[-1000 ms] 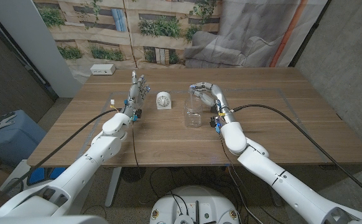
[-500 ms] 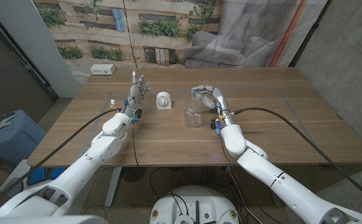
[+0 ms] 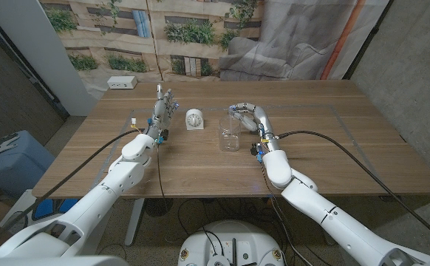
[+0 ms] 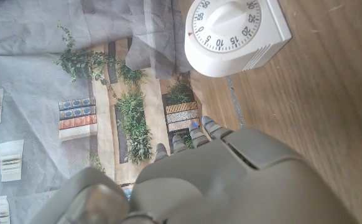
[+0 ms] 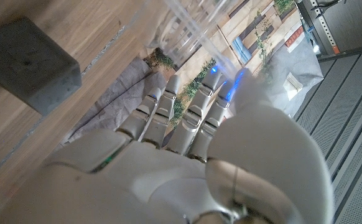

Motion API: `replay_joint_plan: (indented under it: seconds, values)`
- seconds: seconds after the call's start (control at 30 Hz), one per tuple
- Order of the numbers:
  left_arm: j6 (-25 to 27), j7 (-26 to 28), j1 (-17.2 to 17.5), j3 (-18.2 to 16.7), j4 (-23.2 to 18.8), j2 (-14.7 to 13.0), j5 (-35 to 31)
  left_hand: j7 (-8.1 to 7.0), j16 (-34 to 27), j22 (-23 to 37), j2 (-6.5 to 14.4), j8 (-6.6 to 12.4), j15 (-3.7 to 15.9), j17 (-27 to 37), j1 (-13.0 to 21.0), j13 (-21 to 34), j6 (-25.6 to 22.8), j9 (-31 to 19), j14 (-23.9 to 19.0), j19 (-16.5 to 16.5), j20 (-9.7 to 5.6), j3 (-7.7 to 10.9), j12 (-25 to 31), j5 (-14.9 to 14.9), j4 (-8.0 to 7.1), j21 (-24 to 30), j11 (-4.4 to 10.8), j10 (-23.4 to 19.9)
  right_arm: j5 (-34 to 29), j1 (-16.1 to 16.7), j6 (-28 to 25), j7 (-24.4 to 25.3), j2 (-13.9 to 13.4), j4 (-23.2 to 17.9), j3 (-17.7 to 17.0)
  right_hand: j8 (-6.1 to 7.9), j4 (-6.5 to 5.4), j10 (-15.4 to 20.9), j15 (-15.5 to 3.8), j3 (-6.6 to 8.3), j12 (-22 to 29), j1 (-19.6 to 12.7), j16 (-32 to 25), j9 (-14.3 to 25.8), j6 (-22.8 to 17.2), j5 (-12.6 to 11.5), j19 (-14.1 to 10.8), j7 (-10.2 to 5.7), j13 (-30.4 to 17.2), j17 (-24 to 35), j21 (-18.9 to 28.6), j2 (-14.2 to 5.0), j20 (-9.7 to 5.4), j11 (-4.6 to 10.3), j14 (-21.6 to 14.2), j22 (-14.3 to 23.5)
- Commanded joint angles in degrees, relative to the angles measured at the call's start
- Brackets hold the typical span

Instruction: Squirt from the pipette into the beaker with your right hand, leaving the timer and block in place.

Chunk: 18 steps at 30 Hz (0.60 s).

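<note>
Head view. Shows the left arm reaching in from the lower left corner, white shell and black cable, with the left hand [image 3: 165, 106] raised upright, fingers straight and together, pointing away, grasping nothing. Places it just beside a white square plastic timer with a round dial [image 3: 193, 118], apart from it. Shows the right arm coming in from the lower right, wrist bent, the right hand [image 3: 246, 114] arched over with fingers curled towards the robot's left, seemingly pinching a small clear plastic pipette [image 3: 233, 111]; too small there to be sure of the grip. Finds a clear glass beaker, straight-walled and upright [image 3: 230, 135], standing on the brown wood-grain bench [image 3: 185, 162] directly below that hand, near the middle. Adds a white flat box [image 3: 122, 83] at the far left corner of the bench.

Left wrist view. Looks along the smooth grey back of the left hand [image 4: 231, 180], fingers straight and holding nothing. Gives the timer [image 4: 237, 34] close up: glossy casing, rounded corners, black numerals 55, 0, 5, 10, 15, 20 and 30 readable around the dial.

Right wrist view. Shows the right hand [image 5: 187, 155] with jointed grey fingers [image 5: 168, 106] bent forward, blue lights at the tips. Catches a clear ribbed shape past them; cannot tell whether pipette or beaker. Shows a matte dark grey rectangular block [image 5: 28, 62] lying on the bench, apart from the hand.
</note>
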State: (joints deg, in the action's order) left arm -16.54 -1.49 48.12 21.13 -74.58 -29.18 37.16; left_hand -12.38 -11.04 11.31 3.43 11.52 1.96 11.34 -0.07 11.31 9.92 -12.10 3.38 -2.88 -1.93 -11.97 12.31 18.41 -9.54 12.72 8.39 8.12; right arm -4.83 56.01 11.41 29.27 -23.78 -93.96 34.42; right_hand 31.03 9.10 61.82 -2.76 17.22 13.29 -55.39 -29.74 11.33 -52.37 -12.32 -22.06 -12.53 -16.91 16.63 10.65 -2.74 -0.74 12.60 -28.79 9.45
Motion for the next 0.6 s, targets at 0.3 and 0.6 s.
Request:
replay_joint_plan:
  seconds: [0.3, 0.6]
  values:
    - [0.0, -0.3, 0.0, 0.0, 0.1, -0.1, 0.1, -0.33, -0.3, 0.1, 2.6, 0.34, 6.67, 0.1, -0.1, 0.3, 0.2, -0.1, 0.5, -0.3, -5.26, -0.33, 0.3, 0.3, 0.13, 0.3, 0.18, 0.2, 0.1, 0.7, 0.3, 1.3, 0.7, 0.7, -0.3, 0.79, 0.48, 1.4, -8.44, 0.28, 1.0, -1.7, -0.9, 0.1, -1.9, -0.3, -0.6, 0.09, -0.6, 0.3, 0.4, -0.29, -0.47, 0.06, -1.2, 0.2]
    - [0.0, -0.3, 0.0, 0.0, 0.1, -0.1, 0.1, -0.32, -0.3, 0.1, 2.6, 0.34, 6.69, 0.1, -0.1, 0.3, 0.2, -0.1, 0.5, -0.3, -5.25, -0.34, 0.3, 0.3, 0.13, 0.3, 0.22, 0.2, 0.2, 0.8, 0.0, 1.9, 1.1, 0.8, -0.3, 1.31, 0.45, 2.8, -8.57, 0.53, 1.6, -2.3, -1.3, 0.0, -3.5, -0.3, -0.9, 0.24, -1.0, 0.4, 0.4, -0.64, -0.72, 0.06, -2.4, 0.2]
